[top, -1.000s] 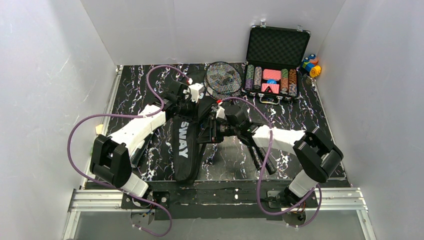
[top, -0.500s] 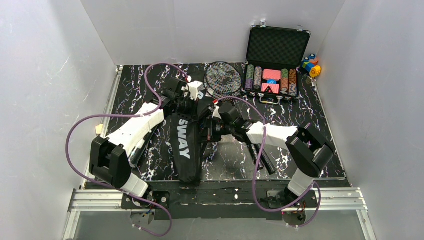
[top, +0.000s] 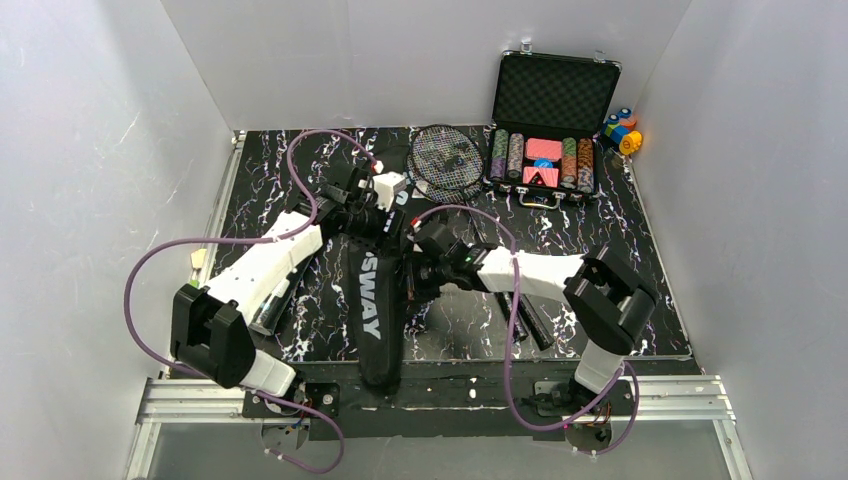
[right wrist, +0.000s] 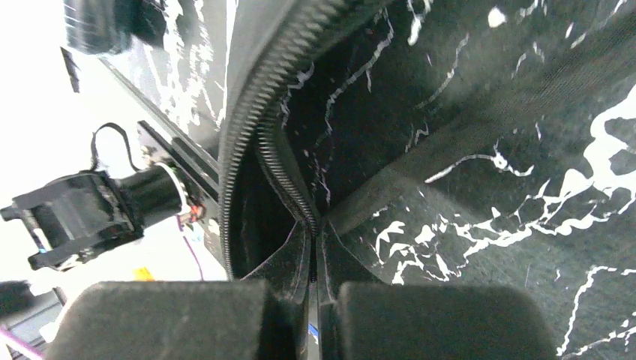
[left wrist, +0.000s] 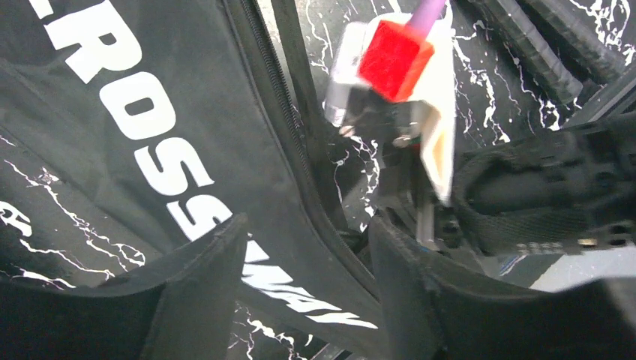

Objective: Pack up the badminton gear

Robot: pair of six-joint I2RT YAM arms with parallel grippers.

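The zipper edge of the bag (left wrist: 135, 127) tight between the right fingers (right wrist: 172, 322); left fingers (left wrist: 199, 300) apart, astride it.

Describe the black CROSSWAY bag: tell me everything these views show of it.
The bag is long and narrow, of black fabric with big white CROSSWAY lettering. It lies flat on the marbled table, running from the near edge toward the racquet head. Its zipper follows one edge and looks parted, showing a dark inside. The right gripper is shut, pinching that zipper edge. The left gripper stands open above the lettered side.
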